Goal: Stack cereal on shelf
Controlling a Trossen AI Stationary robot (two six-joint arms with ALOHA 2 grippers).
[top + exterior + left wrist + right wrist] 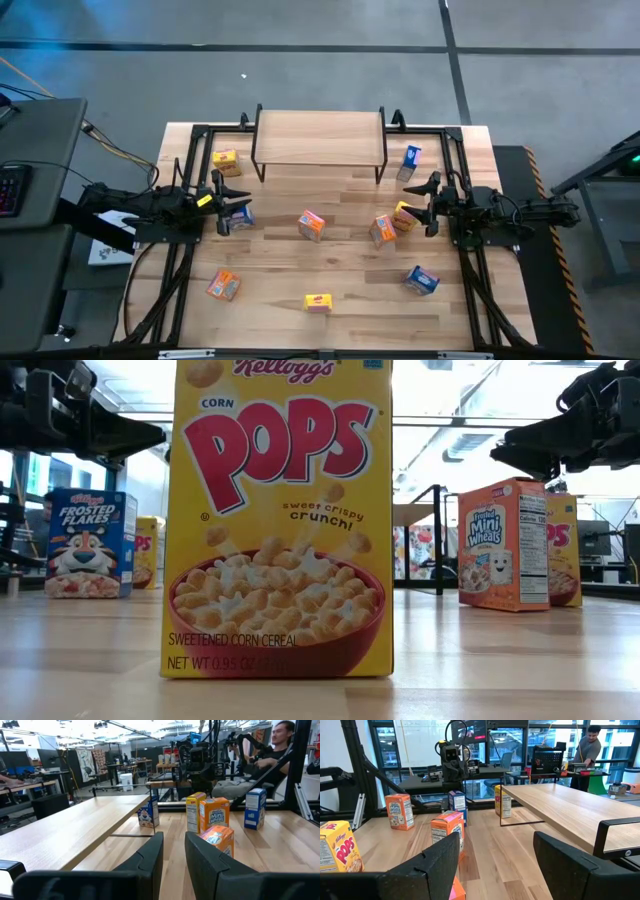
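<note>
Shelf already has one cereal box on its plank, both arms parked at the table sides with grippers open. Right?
Not quite. The shelf holds no cereal: the high view shows its plank bare, and all boxes, such as the yellow box near the front edge, stand on the table. The rest holds: the left gripper and right gripper sit at the sides, open.

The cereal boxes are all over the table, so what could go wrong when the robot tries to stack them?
The orange box and yellow box touch beside the right tool, so grabbing one may knock the other. The shelf has thin wire legs; a bump might shift it. The blue box sits close by the left tool and could tip.
</note>
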